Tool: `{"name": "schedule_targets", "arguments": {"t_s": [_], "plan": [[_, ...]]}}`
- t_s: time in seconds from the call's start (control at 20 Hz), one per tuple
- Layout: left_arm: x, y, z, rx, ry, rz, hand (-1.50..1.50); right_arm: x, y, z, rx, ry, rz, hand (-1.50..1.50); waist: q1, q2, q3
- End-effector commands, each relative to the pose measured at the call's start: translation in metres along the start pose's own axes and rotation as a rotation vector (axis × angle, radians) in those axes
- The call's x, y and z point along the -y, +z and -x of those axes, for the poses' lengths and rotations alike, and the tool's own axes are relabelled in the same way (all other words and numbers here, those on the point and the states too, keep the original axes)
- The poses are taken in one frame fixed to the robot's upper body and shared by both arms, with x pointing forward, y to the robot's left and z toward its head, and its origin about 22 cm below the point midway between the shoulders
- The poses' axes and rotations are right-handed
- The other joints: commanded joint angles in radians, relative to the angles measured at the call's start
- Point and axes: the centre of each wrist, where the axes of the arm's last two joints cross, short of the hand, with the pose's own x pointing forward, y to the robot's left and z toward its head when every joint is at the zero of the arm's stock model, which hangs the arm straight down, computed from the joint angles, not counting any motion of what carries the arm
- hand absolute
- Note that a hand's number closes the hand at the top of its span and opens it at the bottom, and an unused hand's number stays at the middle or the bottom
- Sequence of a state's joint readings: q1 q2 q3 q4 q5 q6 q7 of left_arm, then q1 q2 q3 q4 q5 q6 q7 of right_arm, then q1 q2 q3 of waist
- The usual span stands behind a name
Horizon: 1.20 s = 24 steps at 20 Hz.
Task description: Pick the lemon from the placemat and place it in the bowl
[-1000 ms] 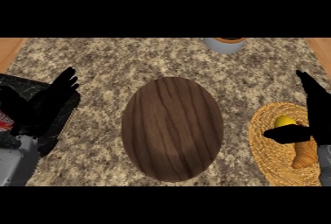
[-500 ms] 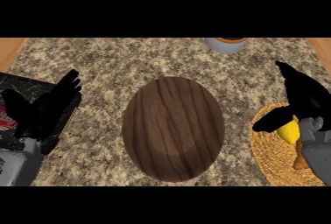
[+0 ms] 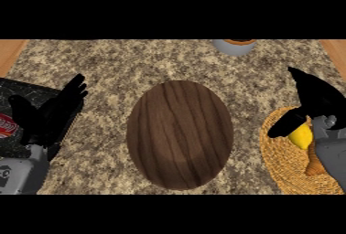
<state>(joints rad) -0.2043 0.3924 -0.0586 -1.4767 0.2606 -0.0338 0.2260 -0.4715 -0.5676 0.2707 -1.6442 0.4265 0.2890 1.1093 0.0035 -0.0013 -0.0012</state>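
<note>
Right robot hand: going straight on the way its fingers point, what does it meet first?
The right robot hand points up-left across bare counter; the way looks free to the far edge. The grey container there sits just left of that line, though depth is unclear.

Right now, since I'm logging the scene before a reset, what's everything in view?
counter: one, speckled beige, fills the view
bowl: one, dark wood, centre
placemat: one, woven straw, right edge
lemon: one, yellow, on the placemat, partly hidden
orange-brown item: one, on the placemat, partly hidden
cup: one, grey, top edge
black panel: one, left edge
left hand: one, black, open, at left
right hand: one, black, open, above the lemon
</note>
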Motion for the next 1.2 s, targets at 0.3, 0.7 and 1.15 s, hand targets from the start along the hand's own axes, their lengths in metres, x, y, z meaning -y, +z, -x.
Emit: {"name": "schedule_targets", "arguments": {"t_s": [0.3, 0.7, 1.15], "plan": [[-0.003, -0.001, -0.028, 0.0, -0.009, 0.007, 0.0, -0.001, -0.011, -0.012, -0.212, 0.107, -0.059, -1.5, 0.002, -0.001, 0.001], [-0.017, -0.005, 0.002, -0.007, -0.022, -0.007, 0.0, -0.032, -0.019, -0.002, -0.234, 0.119, -0.068, -1.5, -0.007, 0.002, 0.0], [0.002, -0.005, -0.006, -0.009, 0.0, 0.005, 0.0, -0.031, -0.054, 0.029, -0.273, 0.088, -0.116, -1.5, 0.0, 0.002, 0.001]]}}
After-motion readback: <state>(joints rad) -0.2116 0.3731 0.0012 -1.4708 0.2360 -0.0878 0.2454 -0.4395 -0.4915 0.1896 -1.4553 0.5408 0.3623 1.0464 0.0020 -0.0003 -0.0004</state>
